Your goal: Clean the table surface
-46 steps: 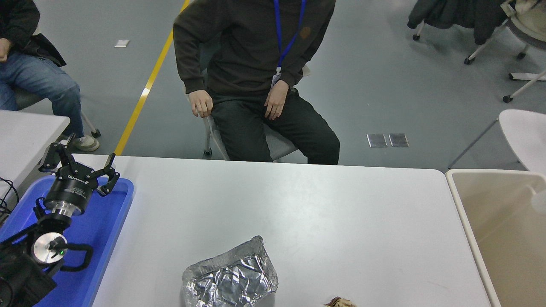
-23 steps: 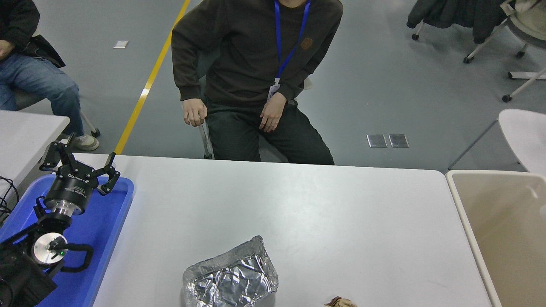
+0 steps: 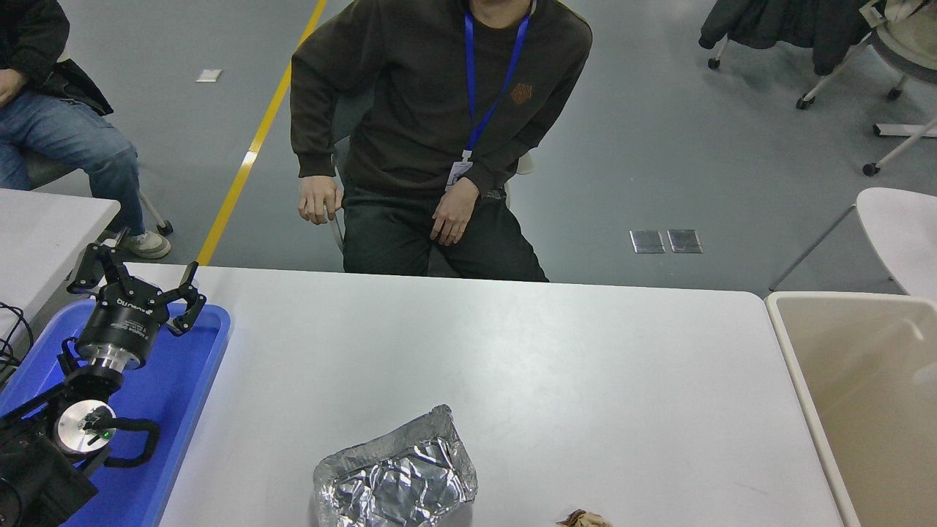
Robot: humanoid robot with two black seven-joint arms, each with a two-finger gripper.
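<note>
The white table surface (image 3: 556,366) spans most of the view. A crumpled silver foil container (image 3: 395,479) lies on it near the front edge. A small brown crumpled scrap (image 3: 583,519) peeks in at the bottom edge, right of the foil. My left gripper (image 3: 135,272) is parked at the lower left above a blue tray (image 3: 179,388), its fingers spread open with nothing between them. The right arm is out of view.
A beige bin (image 3: 856,395) stands against the table's right end. A person in a dark sweater (image 3: 439,132) sits at the far side, hands off the table. Another seated person (image 3: 51,124) and a smaller white table (image 3: 44,227) are at the left.
The person at the far side has shifted left and leaned toward the table. The left arm, foil and scrap have not moved.
</note>
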